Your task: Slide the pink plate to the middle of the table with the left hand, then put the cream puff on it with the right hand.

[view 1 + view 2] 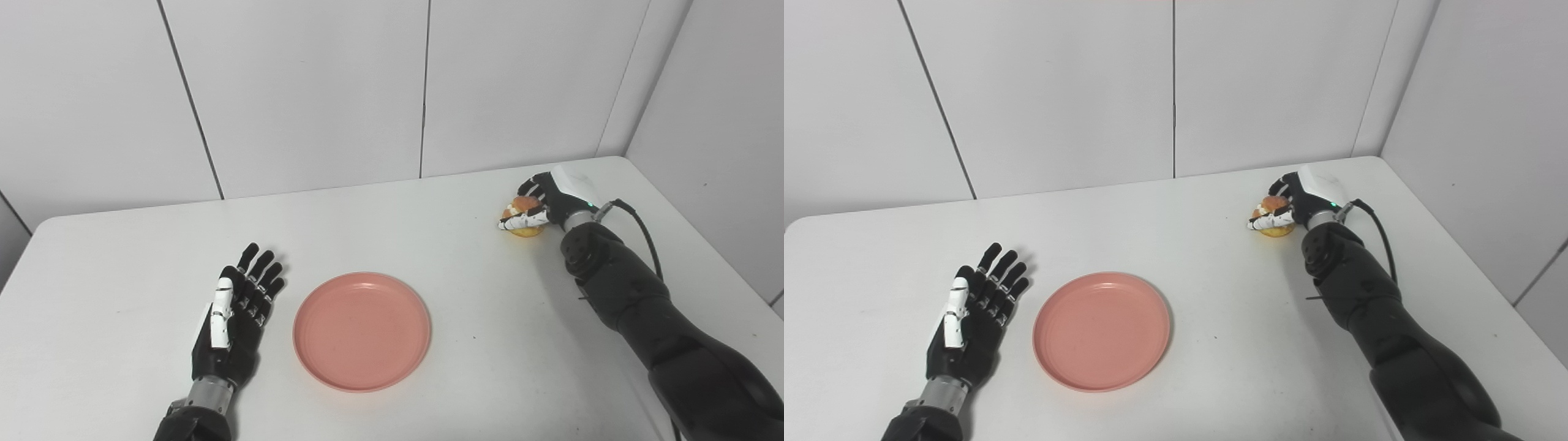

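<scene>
The pink plate point(361, 331) lies flat near the middle of the white table point(122, 245), with nothing on it. My left hand point(236, 315) rests just left of the plate, palm up, open, fingers straight and apart from the rim. At the far right of the table my right hand point(548, 199) is wrapped around the golden cream puff point(525, 215), fingers and thumb closed on it. The puff looks to be at table height; I cannot tell whether it still touches the surface.
White wall panels stand behind the table, and a side wall point(723, 122) runs close along its right edge. A black cable point(643, 229) loops off my right forearm. Bare tabletop lies between the plate and the cream puff.
</scene>
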`<state>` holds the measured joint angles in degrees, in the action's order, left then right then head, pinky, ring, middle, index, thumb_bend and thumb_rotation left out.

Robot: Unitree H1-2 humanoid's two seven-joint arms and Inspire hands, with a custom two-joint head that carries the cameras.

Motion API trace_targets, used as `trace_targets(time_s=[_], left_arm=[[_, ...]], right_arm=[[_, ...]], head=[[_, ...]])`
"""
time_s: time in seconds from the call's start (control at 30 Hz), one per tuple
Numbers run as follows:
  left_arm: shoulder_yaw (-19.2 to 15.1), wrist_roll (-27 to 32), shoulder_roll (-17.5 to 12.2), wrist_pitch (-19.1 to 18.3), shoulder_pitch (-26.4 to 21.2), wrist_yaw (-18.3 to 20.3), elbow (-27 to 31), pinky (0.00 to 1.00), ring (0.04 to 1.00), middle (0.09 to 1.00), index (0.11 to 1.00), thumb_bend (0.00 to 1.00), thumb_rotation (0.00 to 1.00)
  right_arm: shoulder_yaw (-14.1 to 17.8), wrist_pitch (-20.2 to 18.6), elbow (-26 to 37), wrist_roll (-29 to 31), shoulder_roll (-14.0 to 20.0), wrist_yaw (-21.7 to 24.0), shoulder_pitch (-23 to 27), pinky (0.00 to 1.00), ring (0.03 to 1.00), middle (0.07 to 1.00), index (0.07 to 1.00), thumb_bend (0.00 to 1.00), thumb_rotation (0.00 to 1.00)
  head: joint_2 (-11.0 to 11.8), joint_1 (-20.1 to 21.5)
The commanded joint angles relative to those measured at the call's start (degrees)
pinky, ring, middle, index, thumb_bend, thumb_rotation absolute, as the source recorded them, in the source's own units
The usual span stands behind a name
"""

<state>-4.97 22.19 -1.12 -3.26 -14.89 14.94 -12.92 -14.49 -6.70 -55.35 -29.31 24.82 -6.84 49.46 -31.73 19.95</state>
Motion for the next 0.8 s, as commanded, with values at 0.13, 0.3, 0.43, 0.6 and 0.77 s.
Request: trace_targets(time_s=[0.13, 0.3, 0.43, 0.6, 0.77], left_arm=[[-0.06, -0.57, -0.33, -1.85, 3.35, -0.43, -3.52, 0.97, 0.951, 0.942, 0.942, 0.41, 1.00], [-0.05, -0.57, -0.34, -2.05, 3.34, -0.46, -3.34, 0.96, 0.948, 0.939, 0.940, 0.41, 1.00], [0.04, -0.71, -0.24, -2.22, 3.32, -0.69, -3.11, 0.96, 0.948, 0.941, 0.942, 0.41, 1.00], [0.24, -1.02, -0.17, -2.35, 3.28, -0.94, -2.84, 0.97, 0.952, 0.944, 0.946, 0.41, 1.00], [0.47, -1.39, 0.00, -2.35, 3.29, -1.26, -2.57, 0.96, 0.949, 0.941, 0.944, 0.41, 1.00]], right_arm=[[-0.83, 1.04, -0.06, 0.77, -0.04, 1.70, 1.43, 0.31, 0.365, 0.441, 0.484, 0.52, 0.13], [-1.15, 0.88, 0.53, 0.83, 0.43, 1.90, 1.30, 0.31, 0.374, 0.452, 0.484, 0.52, 0.13], [-0.80, 0.41, 1.38, 1.20, 0.98, 2.10, 1.13, 0.32, 0.394, 0.475, 0.484, 0.52, 0.13], [0.27, -0.47, 6.02, 1.64, 1.93, 2.19, -0.13, 0.32, 0.386, 0.468, 0.486, 0.52, 0.13], [1.53, -2.77, 14.14, 1.23, 3.07, 3.32, -1.58, 0.32, 0.376, 0.452, 0.485, 0.52, 0.13]], head=[[-0.06, -0.07], [-0.06, -0.07], [-0.28, -0.33], [-0.78, -0.78], [-0.98, -1.29]])
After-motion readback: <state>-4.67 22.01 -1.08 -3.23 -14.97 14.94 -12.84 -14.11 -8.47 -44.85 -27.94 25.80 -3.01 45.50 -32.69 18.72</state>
